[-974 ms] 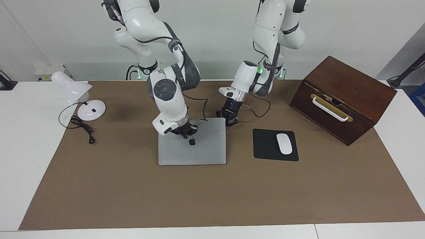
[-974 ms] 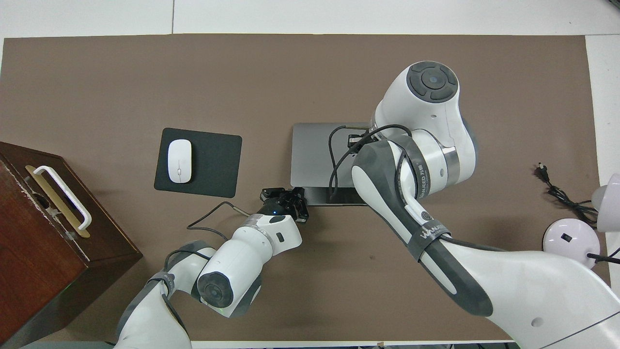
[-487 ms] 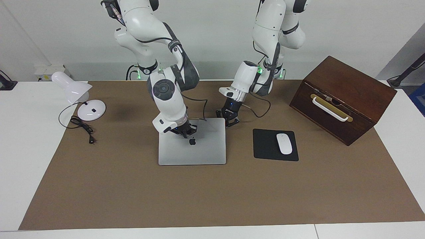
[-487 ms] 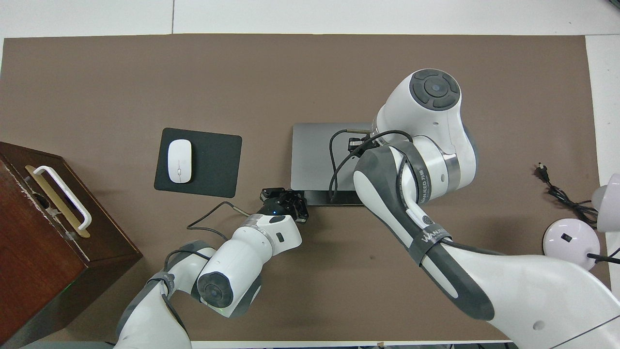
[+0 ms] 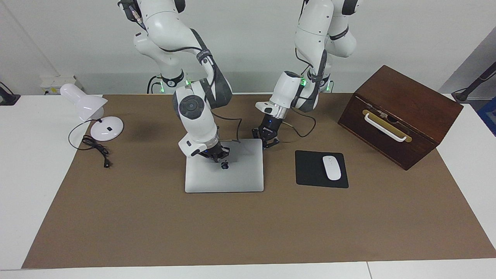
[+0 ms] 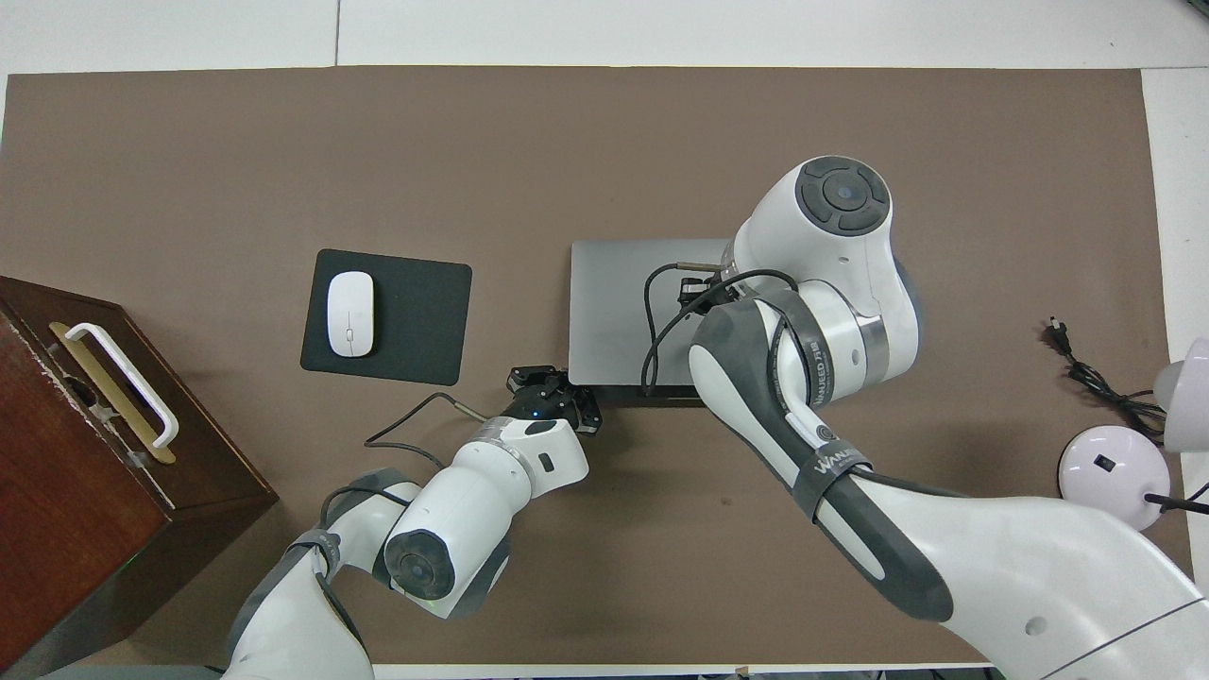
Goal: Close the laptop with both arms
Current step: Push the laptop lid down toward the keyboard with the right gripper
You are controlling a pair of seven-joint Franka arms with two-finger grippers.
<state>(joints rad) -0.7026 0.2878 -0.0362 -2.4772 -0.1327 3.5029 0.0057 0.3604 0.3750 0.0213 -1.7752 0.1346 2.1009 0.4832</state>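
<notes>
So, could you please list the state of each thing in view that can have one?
laptop: lid nearly down, a dark gap at the edge nearest the robots.
right gripper: on the lid by the logo.
left gripper: at the laptop's corner.
wooden box: shut.
desk lamp: unplugged, plug lying loose.
mouse: on the mouse pad.
</notes>
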